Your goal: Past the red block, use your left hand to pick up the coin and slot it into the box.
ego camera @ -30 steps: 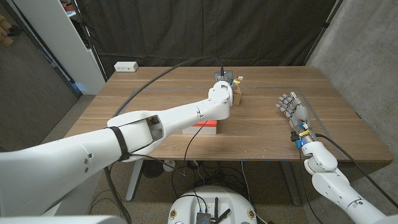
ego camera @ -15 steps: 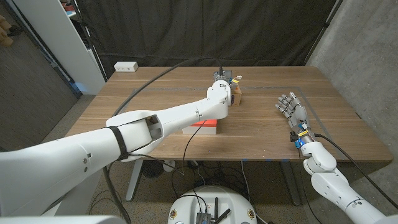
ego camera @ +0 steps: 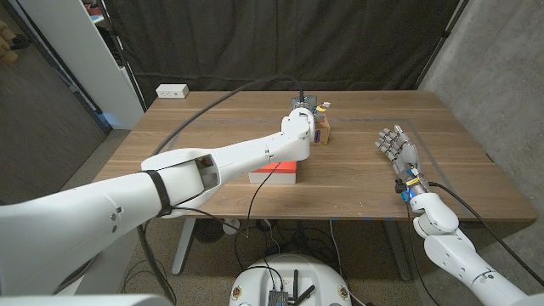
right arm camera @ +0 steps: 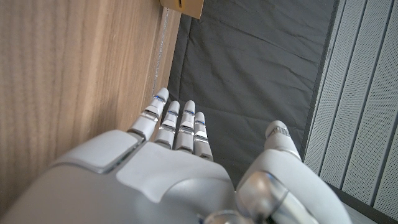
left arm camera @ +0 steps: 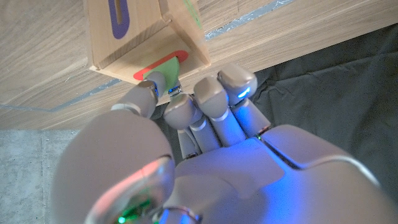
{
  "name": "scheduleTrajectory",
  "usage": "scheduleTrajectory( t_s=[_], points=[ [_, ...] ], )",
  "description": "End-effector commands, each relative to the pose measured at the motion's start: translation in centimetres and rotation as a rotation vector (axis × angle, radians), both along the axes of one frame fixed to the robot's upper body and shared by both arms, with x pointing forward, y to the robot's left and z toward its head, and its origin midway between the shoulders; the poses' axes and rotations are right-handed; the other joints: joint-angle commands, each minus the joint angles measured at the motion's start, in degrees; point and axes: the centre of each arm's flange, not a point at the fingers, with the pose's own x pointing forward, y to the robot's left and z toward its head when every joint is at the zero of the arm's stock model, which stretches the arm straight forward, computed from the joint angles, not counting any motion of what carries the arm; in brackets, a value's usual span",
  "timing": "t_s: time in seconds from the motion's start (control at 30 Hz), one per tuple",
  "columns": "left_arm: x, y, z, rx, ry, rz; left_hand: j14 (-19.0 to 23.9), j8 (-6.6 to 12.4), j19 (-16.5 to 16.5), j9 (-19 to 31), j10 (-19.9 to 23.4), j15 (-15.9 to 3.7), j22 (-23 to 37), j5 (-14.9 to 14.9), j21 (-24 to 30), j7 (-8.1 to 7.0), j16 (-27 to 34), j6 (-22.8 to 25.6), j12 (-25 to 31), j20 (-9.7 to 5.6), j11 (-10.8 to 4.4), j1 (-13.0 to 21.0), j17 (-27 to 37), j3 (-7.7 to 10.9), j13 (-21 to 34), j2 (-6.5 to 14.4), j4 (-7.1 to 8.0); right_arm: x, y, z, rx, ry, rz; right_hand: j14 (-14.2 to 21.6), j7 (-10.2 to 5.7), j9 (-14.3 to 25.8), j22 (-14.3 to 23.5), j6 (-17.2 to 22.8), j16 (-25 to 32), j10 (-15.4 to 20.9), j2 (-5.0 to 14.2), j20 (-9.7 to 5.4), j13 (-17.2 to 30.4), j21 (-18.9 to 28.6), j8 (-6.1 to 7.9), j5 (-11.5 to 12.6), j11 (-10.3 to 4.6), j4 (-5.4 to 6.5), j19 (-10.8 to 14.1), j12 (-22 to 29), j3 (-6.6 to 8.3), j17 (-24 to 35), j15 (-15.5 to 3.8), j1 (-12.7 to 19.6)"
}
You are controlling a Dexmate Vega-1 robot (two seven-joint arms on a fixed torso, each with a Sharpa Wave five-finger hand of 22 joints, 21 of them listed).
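Note:
The wooden box [ego camera: 324, 129] stands at the table's far middle; in the left wrist view its faces [left arm camera: 134, 37] carry purple, red and green slot marks. My left hand [ego camera: 303, 109] reaches over the red block [ego camera: 274, 172] to the box. Its fingers [left arm camera: 186, 109] pinch a green coin [left arm camera: 165, 73] right at the red slot [left arm camera: 155, 65]; how deep the coin sits cannot be told. My right hand [ego camera: 399, 149] hovers on its edge over the table's right with straight, spread fingers [right arm camera: 177, 121], holding nothing.
A white power strip [ego camera: 172, 91] lies at the table's far left corner. A thin grey tape line [ego camera: 425, 153] runs along the table by my right hand. Black curtain hangs behind the table. A corner of the box [right arm camera: 183, 5] shows in the right wrist view.
My left forearm has shifted slightly, uncovering more of the red block. The left hand stays at the box; the right hand has not moved.

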Motion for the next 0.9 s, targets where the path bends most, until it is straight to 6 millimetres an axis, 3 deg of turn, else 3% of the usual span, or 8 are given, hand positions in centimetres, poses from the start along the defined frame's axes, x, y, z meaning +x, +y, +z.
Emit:
scheduleTrajectory(
  t_s=[0.03,0.3,0.9],
  points=[
    [-0.1,0.4,0.3,0.014,-0.007,0.012,0.3,-1.30,0.9,-0.9,0.0,-0.08,0.2,-0.4,-0.2,0.15,0.8,-1.3,0.5,-3.57,-0.55,-1.8,0.0,-0.32,0.3,-0.4,-0.02,0.1,0.2,0.1,0.000,-0.001,0.001,0.6,0.10,0.0,0.1,0.4,-0.1,0.5,0.09,0.35,0.2,0.1,-0.10,0.1,0.08,-0.02,0.1,-0.1,-0.35,0.3,-0.15,0.5],
    [-0.3,0.5,0.3,0.014,-0.002,-0.002,-0.1,-3.05,0.9,-2.3,0.0,-0.04,0.2,-0.6,-0.3,0.12,0.8,-3.4,0.0,-3.60,-0.57,-3.4,-0.3,0.21,-0.2,-1.3,-0.30,0.1,0.4,0.1,-0.002,-0.001,0.003,0.6,0.12,0.0,0.1,0.4,-0.1,0.5,0.12,0.41,0.3,0.2,-0.10,0.2,0.06,-0.02,0.1,-0.1,-0.35,0.3,-0.12,0.6],
    [-2.5,2.3,2.9,-0.026,-0.092,-0.018,-0.1,-3.27,0.8,-3.4,0.0,-0.05,0.2,-0.7,-0.3,-0.34,0.9,-2.3,0.0,-3.64,-0.63,-4.9,-0.7,1.83,-0.1,-0.8,-0.43,0.1,0.6,0.4,-0.007,-0.006,-0.003,0.7,0.05,0.0,0.1,0.3,0.0,0.5,0.25,0.36,0.3,0.2,-0.14,0.2,-0.07,-0.05,0.2,-0.1,-0.30,0.4,0.21,0.7]
  ],
)
